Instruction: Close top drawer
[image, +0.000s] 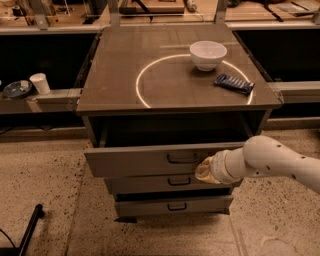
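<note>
1. the top drawer (140, 161) is the uppermost of 3 grey drawers in the cabinet (125, 85). it stands partly pulled out, its flat front forward of the cabinet's top edge, with a dark gap showing behind the front.
2. its small black loop handle (182, 158) sits at the middle of the front panel.
3. the gripper (204, 170) is at the end of a white arm (270, 160) that reaches in from the right. its pale yellowish tip lies against the lower part of the top drawer's front, just right of the handle.
4. whether the gripper is wide or narrow cannot be told from this view.
5. the middle drawer (145, 184) and the bottom drawer (145, 206) sit below, each with its own dark handle, and both stick out less than the top drawer.
6. on the cabinet top a pale ring (136, 85) is marked. a white bowl (208, 54) stands at the ring's upper right, and a blue packet (234, 83) lies flat across its right edge.
7. to the left, on a low ledge (55, 97), a white cup (40, 83) stands upright beside a dark dish (16, 89).
8. a black pole (30, 227) lies slanted on the speckled floor (50, 185) at the lower left.
</note>
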